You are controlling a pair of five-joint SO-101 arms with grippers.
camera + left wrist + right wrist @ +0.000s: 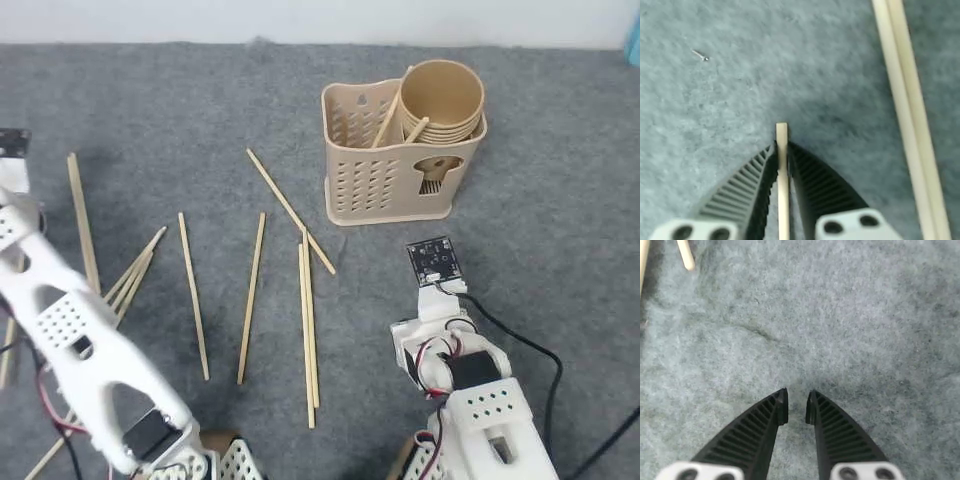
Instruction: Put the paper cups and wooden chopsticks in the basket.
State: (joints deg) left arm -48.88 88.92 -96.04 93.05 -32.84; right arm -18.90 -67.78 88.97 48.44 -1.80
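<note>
My left gripper (782, 146) is shut on the end of a wooden chopstick (782, 132), low over the grey mat. Two more chopsticks (907, 115) lie side by side close to it. The left arm (60, 320) stretches along the table's left edge. Several chopsticks (250, 297) lie scattered across the mat. The beige basket (375, 185) at the back holds stacked paper cups (442, 95) and a couple of chopsticks (388, 118). My right gripper (796, 399) is slightly open and holds nothing, above bare mat in front of the basket.
The right arm (450, 360) stands at the front right, its cable trailing off to the right. A pair of chopsticks (307, 320) lies just left of it. A chopstick tip (686, 254) lies ahead of the right gripper.
</note>
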